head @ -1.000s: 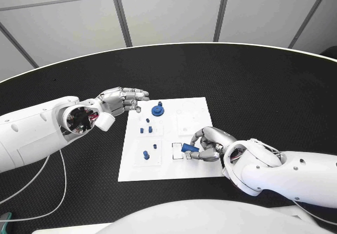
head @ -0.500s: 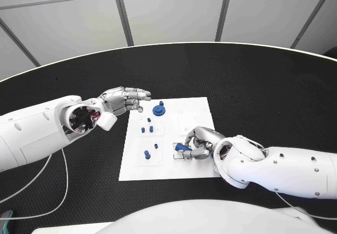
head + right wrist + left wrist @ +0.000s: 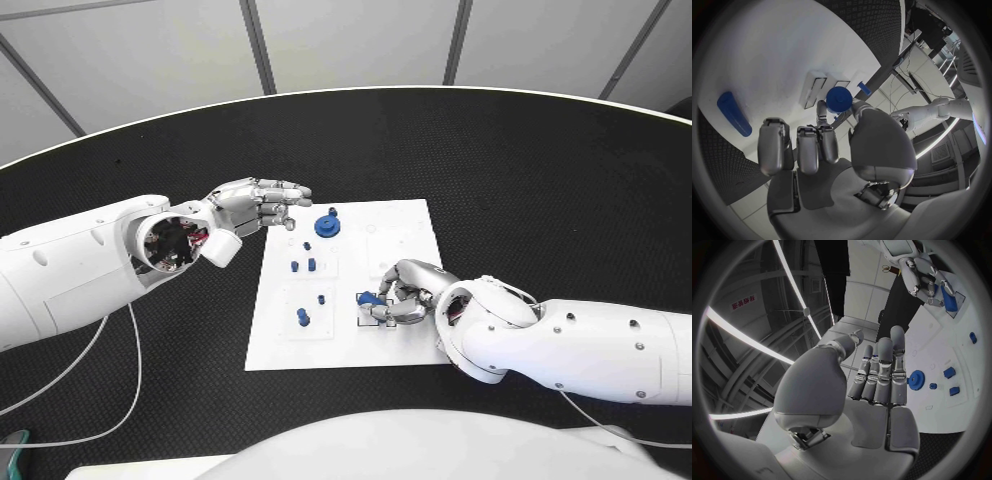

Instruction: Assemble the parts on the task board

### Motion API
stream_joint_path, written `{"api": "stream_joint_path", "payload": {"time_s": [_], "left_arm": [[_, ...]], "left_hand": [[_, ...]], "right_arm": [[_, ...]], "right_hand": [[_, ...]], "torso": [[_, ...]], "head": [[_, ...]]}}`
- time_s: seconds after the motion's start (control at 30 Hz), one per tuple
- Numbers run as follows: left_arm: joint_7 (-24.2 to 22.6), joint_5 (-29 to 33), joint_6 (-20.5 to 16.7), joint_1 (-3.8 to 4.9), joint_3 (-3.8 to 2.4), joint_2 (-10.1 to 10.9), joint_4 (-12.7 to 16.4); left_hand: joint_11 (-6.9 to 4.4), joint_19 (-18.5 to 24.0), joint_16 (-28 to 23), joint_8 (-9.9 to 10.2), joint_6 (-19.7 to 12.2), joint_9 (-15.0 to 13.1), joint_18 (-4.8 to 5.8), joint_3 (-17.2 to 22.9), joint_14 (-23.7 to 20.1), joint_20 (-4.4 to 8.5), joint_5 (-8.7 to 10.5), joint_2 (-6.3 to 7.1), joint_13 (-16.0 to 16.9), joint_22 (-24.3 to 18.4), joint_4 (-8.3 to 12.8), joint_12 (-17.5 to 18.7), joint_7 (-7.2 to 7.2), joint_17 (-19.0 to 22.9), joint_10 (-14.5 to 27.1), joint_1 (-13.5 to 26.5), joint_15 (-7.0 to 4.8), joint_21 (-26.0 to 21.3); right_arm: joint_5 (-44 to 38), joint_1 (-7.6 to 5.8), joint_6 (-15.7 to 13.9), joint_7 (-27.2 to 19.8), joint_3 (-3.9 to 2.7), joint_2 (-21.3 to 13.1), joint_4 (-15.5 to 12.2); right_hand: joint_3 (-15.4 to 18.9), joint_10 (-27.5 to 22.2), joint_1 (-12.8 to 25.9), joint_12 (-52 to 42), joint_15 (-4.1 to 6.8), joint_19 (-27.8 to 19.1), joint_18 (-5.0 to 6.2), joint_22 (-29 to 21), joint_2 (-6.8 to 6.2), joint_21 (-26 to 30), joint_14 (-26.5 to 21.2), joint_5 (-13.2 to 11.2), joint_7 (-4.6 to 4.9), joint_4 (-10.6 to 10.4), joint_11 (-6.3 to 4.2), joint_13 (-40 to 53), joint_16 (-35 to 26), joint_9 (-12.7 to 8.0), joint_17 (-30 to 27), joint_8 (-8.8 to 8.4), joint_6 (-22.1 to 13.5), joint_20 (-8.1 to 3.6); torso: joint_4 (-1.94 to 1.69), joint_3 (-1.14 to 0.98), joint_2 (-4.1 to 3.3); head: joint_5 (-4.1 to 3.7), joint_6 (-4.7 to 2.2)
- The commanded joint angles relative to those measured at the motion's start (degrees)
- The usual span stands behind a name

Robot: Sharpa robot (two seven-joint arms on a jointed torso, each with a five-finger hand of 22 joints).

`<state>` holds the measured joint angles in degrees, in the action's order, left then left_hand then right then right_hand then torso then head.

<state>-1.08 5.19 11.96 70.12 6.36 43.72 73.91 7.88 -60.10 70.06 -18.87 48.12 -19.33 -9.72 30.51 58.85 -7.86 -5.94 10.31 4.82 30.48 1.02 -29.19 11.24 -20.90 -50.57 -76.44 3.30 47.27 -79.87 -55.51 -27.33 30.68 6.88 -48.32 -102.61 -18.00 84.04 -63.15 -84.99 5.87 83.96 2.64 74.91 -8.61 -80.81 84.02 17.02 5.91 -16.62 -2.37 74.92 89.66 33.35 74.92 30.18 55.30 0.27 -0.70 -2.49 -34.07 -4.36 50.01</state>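
The white task board (image 3: 411,225) lies in the middle of the black table. My right hand (image 3: 407,293) is over the board's near middle and pinches a blue part (image 3: 371,299) just above a recess there. In the right wrist view that blue part (image 3: 839,98) sits between thumb and fingertip. A blue gear (image 3: 327,226) stands on a peg at the board's far side. Small blue pegs (image 3: 300,266) and another blue peg (image 3: 302,317) stand along the left column. My left hand (image 3: 260,205) hovers by the board's far left corner, holding nothing, its fingers (image 3: 879,372) straight.
A long blue piece (image 3: 734,114) lies flat on the board in the right wrist view. Black table (image 3: 548,180) surrounds the board on every side. White cables (image 3: 87,400) trail over the table under my left arm.
My right hand has shifted a little to the left with the blue part, closer to the recess. The left hand has barely moved.
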Motion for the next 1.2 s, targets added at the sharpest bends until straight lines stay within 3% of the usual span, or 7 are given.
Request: {"api": "stream_joint_path", "payload": {"time_s": [0.03, 0.2, 0.37, 0.4, 0.43, 0.63, 1.2], "left_arm": [[0.0, 0.0, -0.1, 0.00, 0.00, 0.0, 0.0], [0.1, 0.0, -0.1, 0.00, 0.00, 0.1, 0.1], [0.2, 0.0, 0.0, 0.01, 0.00, 0.1, 0.1], [0.2, 0.0, 0.0, 0.01, 0.00, 0.2, 0.1], [0.2, 0.0, 0.0, 0.01, 0.00, 0.2, 0.1], [0.3, 0.0, 0.0, 0.01, 0.00, 0.2, 0.1], [0.5, 0.0, 0.1, 0.01, 0.00, 0.3, 0.2]], "left_hand": [[-0.10, 0.2, 0.2, 0.0, -0.4, -0.1, -0.85, -0.1, -0.3, -0.20, -0.35, -0.34, 0.1, -0.1, -0.2, -0.3, 0.18, 0.1, 0.5, 0.1, -0.08, -0.1], [-0.10, 0.2, 0.2, 0.0, -0.4, -0.1, -0.85, -0.1, -0.3, -0.20, -0.35, -0.34, 0.1, -0.1, -0.2, -0.3, 0.18, 0.1, 0.5, 0.1, -0.08, -0.1], [-0.09, 0.2, 0.2, 0.0, -0.4, -0.1, -0.85, -0.2, -0.4, -0.21, -0.35, -0.36, 0.1, -0.1, -0.2, -0.4, 0.18, 0.1, 0.5, 0.1, -0.06, -0.2], [-0.09, 0.2, 0.2, 0.0, -0.4, -0.1, -0.85, -0.2, -0.4, -0.21, -0.35, -0.36, 0.1, -0.1, -0.2, -0.4, 0.18, 0.1, 0.5, 0.1, -0.06, -0.2], [-0.09, 0.2, 0.2, 0.0, -0.4, -0.1, -0.85, -0.2, -0.4, -0.21, -0.35, -0.36, 0.1, -0.1, -0.2, -0.4, 0.18, 0.1, 0.5, 0.1, -0.06, -0.2], [-0.09, 0.2, 0.2, 0.0, -0.4, -0.1, -0.85, -0.2, -0.4, -0.21, -0.35, -0.36, 0.1, -0.1, -0.2, -0.4, 0.18, 0.1, 0.5, 0.1, -0.06, -0.2], [-0.09, 0.2, 0.2, 0.0, -0.4, -0.1, -0.85, -0.2, -0.4, -0.22, -0.36, -0.33, 0.1, -0.2, -0.2, -0.4, 0.17, 0.1, 0.6, 0.1, -0.06, -0.2]], "right_arm": [[0.0, 0.00, 0.2, 0.0, -0.01, 0.0, 0.0], [0.0, 0.00, 0.4, 0.2, -0.02, 0.1, 0.1], [0.0, 0.00, 0.3, 0.7, -0.03, 0.1, 0.2], [0.0, 0.00, 0.2, 0.8, -0.04, 0.1, 0.2], [0.0, 0.00, 0.1, 0.8, -0.04, 0.1, 0.2], [0.0, 0.00, -0.1, 0.9, -0.05, 0.0, 0.0], [0.0, 0.00, -0.8, 0.3, -0.07, -0.5, -1.0]], "right_hand": [[-0.3, 3.7, 1.1, -0.4, 0.37, 4.7, -0.80, 10.9, -0.12, -0.5, 6.0, -0.6, -4.56, -0.1, -0.34, 11.3, 0.3, 2.1, 15.1, 0.57, 4.6, -0.54], [0.2, 3.8, 3.4, -0.4, 0.41, 4.7, -0.86, 11.1, -0.36, -0.7, 6.0, -2.6, -4.63, -0.1, -0.40, 11.4, 0.3, 2.5, 15.1, 1.15, 4.5, -0.61], [1.1, 3.8, 5.8, -0.4, 0.50, 4.7, -0.91, 11.3, -0.20, -1.0, 6.0, -6.2, -4.76, -0.1, -0.50, 11.5, 0.3, 2.8, 15.1, 1.77, 4.4, -0.66], [1.6, 3.8, 6.7, -0.3, 0.49, 4.7, -0.93, 11.4, -0.27, -1.1, 6.0, -6.1, -4.75, -0.2, -0.49, 11.4, 0.3, 2.9, 15.1, 1.87, 4.4, -0.66], [2.7, 3.9, 8.3, -0.4, 0.53, 4.8, -0.98, 11.5, -0.43, -1.3, 6.0, -4.4, -4.82, -0.1, -0.55, 11.6, 0.3, 3.0, 15.1, 2.14, 4.4, -0.70], [5.0, 3.9, 11.3, -0.4, 0.61, 4.8, -1.03, 11.7, -0.06, -1.6, 6.0, -5.1, -4.92, -0.2, -0.63, 11.6, 0.3, 3.2, 15.1, 2.65, 4.3, -0.78], [5.4, 3.9, 11.3, -0.4, 0.62, 4.8, -1.03, 11.7, 0.13, -1.6, 6.0, -5.1, -4.93, -0.1, -0.64, 11.6, 0.3, 3.3, 15.1, 2.76, 4.2, -0.79]], "torso": [[-0.02, -0.01, -0.02], [-0.02, -0.02, -0.02], [0.02, -0.01, 0.00], [0.02, -0.01, -0.01], [0.03, -0.02, -0.01], [-0.01, 0.00, -0.05], [0.03, -0.06, -0.01]], "head": [[0.01, -0.01], [0.08, -0.01], [0.02, -0.01], [0.05, -0.01], [0.08, -0.01], [-0.01, -0.01], [-0.04, -0.01]]}}
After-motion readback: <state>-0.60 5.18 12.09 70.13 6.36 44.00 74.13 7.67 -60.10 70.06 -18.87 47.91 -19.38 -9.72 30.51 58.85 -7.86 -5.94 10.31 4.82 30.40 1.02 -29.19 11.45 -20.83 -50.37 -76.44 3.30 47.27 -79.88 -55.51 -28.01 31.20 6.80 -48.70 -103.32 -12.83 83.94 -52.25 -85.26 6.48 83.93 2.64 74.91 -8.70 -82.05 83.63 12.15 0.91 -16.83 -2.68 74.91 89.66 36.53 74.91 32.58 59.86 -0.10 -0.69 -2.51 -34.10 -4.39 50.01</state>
